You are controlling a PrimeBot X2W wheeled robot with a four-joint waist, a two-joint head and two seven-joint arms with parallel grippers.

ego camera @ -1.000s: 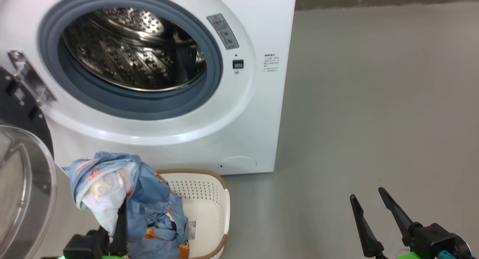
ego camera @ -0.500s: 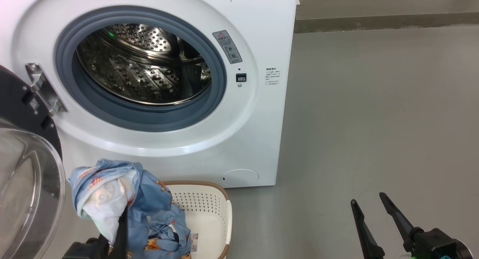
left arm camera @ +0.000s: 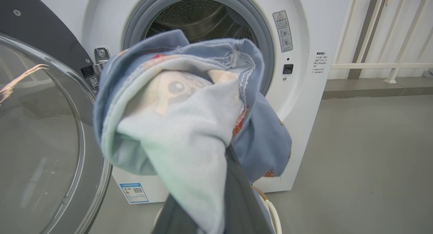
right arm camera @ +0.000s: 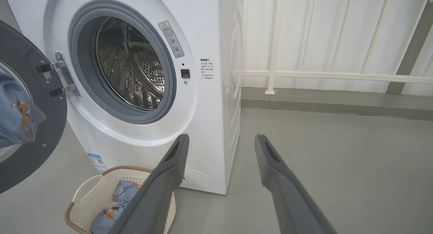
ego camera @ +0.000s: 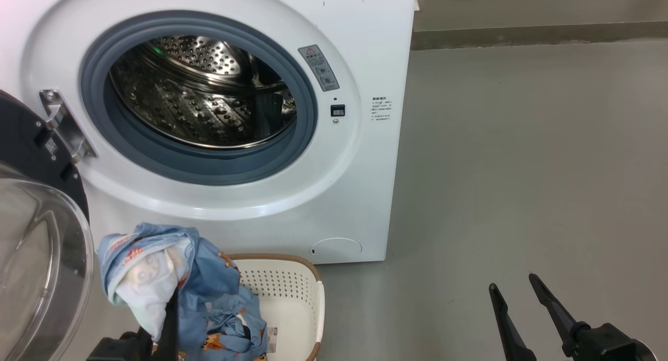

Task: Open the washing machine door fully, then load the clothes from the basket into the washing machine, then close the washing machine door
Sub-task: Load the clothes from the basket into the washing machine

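We see a white boxy washing machine [ego camera: 365, 194], blue sticker [left arm camera: 133, 192] low on its front, with a grey rubber gasket [ego camera: 198, 169] and silvery dotted steel drum [ego camera: 198, 110]; soft light-blue clothes [ego camera: 214, 283] printed in orange and brown (white inside); a cream perforated plastic basket [ego camera: 284, 283], brown-rimmed; a round glass door [ego camera: 31, 152] rimmed glossy black; a plain grey floor [ego camera: 522, 168].

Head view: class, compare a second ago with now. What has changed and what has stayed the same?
The whole scene slid slightly down the picture: the camera moved, not the things. Nothing was grasped or released. The left tool still grips a light-blue garment, the right tool stays open, and the washing machine door stays open.
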